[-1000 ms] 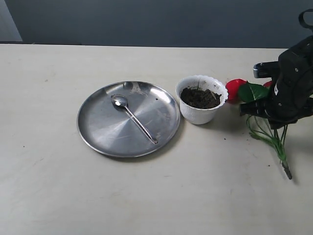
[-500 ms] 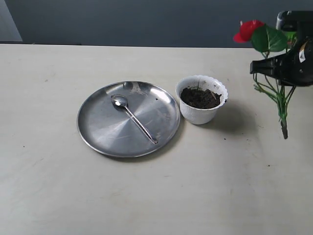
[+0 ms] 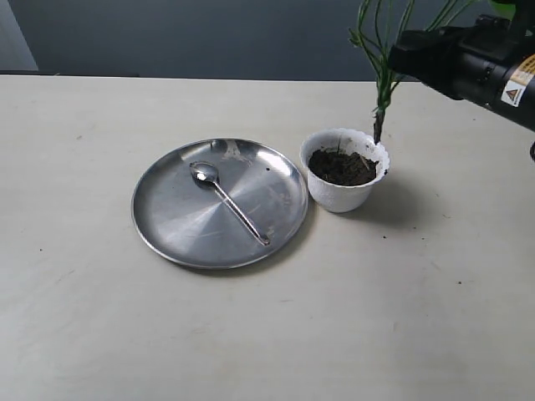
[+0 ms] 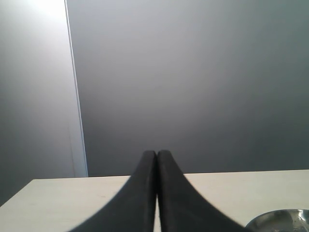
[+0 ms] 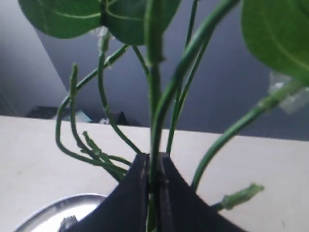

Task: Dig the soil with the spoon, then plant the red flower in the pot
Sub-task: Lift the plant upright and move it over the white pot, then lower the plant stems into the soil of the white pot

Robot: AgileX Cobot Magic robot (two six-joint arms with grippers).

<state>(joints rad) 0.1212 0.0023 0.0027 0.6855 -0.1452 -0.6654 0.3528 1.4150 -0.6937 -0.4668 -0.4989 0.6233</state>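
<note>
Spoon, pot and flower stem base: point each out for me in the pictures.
spoon (image 3: 227, 200), exterior view, middle of its handle on the steel plate.
pot (image 3: 338, 197), exterior view, its white outer wall.
red flower (image 3: 378, 127), exterior view, dark stem base above the pot's rim.

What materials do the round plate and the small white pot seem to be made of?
The plate looks like polished steel: silver, with soft reflections and fine circular brush marks. The pot looks like matte white plastic or ceramic; its thin scalloped rim suggests plastic, but I cannot be sure.
</note>
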